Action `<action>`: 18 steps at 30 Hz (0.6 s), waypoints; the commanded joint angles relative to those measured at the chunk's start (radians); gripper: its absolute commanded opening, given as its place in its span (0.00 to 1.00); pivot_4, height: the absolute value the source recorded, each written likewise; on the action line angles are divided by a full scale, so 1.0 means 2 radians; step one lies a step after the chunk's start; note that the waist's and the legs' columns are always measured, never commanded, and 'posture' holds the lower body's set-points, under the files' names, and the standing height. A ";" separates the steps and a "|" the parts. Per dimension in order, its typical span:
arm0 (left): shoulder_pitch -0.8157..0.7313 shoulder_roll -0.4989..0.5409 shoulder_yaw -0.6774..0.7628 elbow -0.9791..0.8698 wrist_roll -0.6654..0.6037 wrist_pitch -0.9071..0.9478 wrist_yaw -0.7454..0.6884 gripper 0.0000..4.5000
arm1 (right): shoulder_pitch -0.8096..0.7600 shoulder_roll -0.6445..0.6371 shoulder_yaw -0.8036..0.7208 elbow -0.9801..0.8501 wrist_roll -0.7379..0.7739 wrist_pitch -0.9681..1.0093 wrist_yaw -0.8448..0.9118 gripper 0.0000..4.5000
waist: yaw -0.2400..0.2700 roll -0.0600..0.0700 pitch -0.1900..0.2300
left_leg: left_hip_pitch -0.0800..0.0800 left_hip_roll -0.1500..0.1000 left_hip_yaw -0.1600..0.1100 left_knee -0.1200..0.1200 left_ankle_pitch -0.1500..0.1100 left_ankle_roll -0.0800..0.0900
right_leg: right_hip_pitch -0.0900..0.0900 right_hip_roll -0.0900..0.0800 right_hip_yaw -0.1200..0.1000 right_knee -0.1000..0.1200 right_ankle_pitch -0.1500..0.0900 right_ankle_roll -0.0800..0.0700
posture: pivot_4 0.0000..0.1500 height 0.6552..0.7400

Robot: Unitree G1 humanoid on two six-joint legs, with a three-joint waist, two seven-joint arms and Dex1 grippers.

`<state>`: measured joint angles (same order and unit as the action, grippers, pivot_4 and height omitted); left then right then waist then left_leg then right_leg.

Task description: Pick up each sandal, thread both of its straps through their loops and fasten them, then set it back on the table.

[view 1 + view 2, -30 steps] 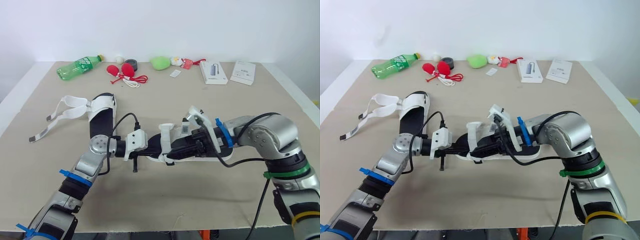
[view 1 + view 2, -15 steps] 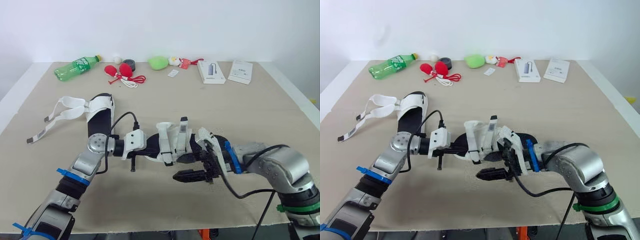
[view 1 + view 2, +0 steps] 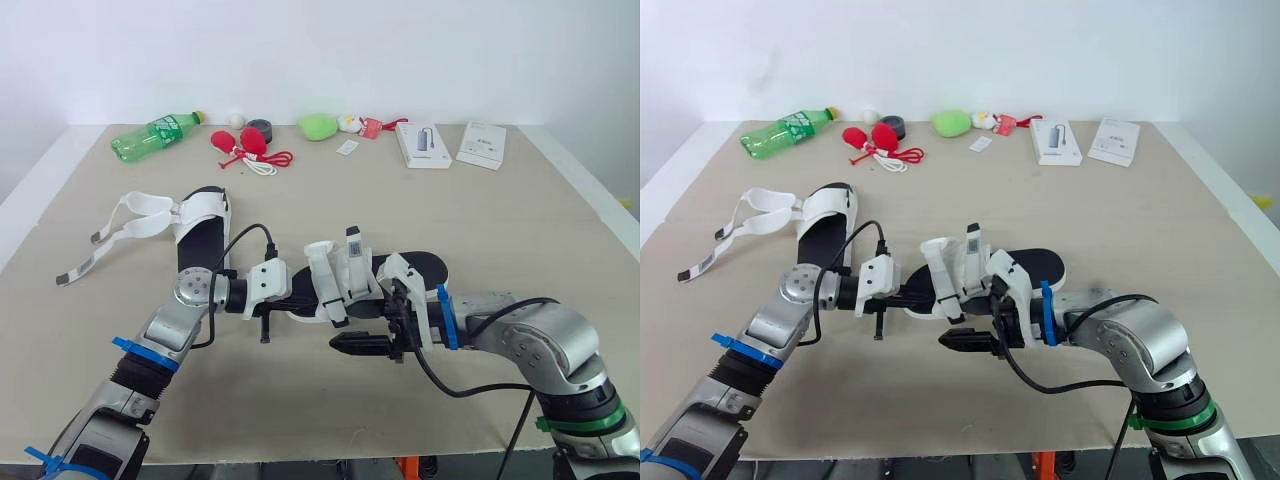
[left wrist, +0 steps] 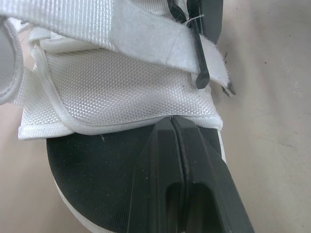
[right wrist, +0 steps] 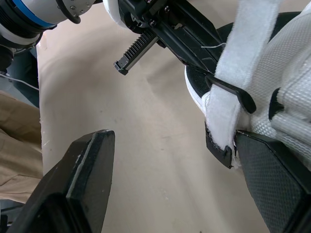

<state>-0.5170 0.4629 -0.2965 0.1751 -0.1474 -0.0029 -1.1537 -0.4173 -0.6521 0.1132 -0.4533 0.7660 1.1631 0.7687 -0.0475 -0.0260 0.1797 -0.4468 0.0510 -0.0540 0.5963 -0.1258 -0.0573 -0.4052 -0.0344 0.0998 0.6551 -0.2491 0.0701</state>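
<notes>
A black-soled sandal with a white upper lies mid-table. One white strap stands up from it, its end free. My left gripper is shut, with its fingertips resting on the footbed against the hem of the upper. My right gripper is open just in front of the sandal; one finger touches the strap's lower end and the other finger hangs over bare table. A second sandal lies to the left with its straps loose and spread out.
Along the far edge lie a green bottle, red items with a cord, a black roll, a green lump and two white boxes. Bare table lies in front of the arms.
My right gripper came off the sandal's straps, swung out to the front and opened, then edged back to the strap. The strap now stands upright. The left gripper has stayed put.
</notes>
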 commanded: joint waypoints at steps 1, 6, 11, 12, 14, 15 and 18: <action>0.008 0.000 -0.010 0.003 0.013 0.004 0.001 0.00 | -0.006 0.023 -0.021 0.016 0.016 0.014 -0.021 0.66 | 0.000 0.000 0.000 | 0.000 0.000 0.000 0.000 0.000 0.000 | 0.000 0.000 0.000 0.000 0.000 0.000 | 1.00 1.00; 0.010 0.005 -0.006 0.000 0.012 0.006 0.003 0.00 | -0.005 0.028 -0.020 0.037 0.012 0.024 -0.034 0.11 | 0.001 0.000 0.000 | 0.000 0.000 0.000 0.000 0.000 0.000 | 0.000 0.000 0.000 0.000 0.000 0.000 | 1.00 1.00; 0.011 0.008 0.000 -0.003 0.010 0.010 0.006 0.00 | 0.011 0.004 -0.010 0.033 0.021 0.053 -0.025 0.00 | 0.001 0.000 0.000 | 0.000 0.000 0.000 0.000 0.000 0.000 | 0.000 0.000 0.000 0.000 0.000 0.000 | 1.00 1.00; 0.009 0.009 0.002 -0.005 0.008 0.012 0.007 0.00 | 0.017 -0.003 -0.007 0.028 0.022 0.055 -0.021 0.00 | 0.001 0.000 0.000 | 0.000 0.000 0.000 0.000 0.000 0.000 | 0.000 0.000 0.000 0.000 0.000 0.000 | 1.00 1.00; 0.006 0.012 0.007 -0.008 0.005 0.017 0.007 0.00 | 0.027 -0.011 -0.003 0.021 0.024 0.058 -0.017 0.00 | 0.001 0.000 0.000 | 0.000 0.000 0.000 0.000 0.000 0.000 | 0.000 0.000 0.000 0.000 0.000 0.000 | 1.00 1.00; 0.003 0.016 0.008 -0.009 0.007 0.016 0.006 0.00 | 0.030 -0.014 0.000 0.020 0.023 0.055 -0.014 0.00 | 0.001 0.000 0.000 | 0.000 0.000 0.000 0.000 0.000 0.000 | 0.000 0.000 0.000 0.000 0.000 0.000 | 1.00 1.00; -0.006 0.026 0.011 -0.005 0.010 0.015 0.006 0.00 | 0.026 -0.009 -0.002 0.027 0.019 0.049 -0.019 0.00 | -0.001 0.000 0.000 | 0.000 0.000 0.000 0.000 0.000 0.000 | 0.000 0.000 0.000 0.000 0.000 0.000 | 1.00 1.00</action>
<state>-0.5234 0.4911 -0.2947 0.1564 -0.1496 0.0190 -1.1444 -0.3623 -0.6653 0.1130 -0.3816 0.7997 1.2646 0.7283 -0.0493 -0.0261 0.1797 -0.4471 0.0510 -0.0542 0.5964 -0.1258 -0.0572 -0.4054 -0.0342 0.1000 0.6548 -0.2491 0.0703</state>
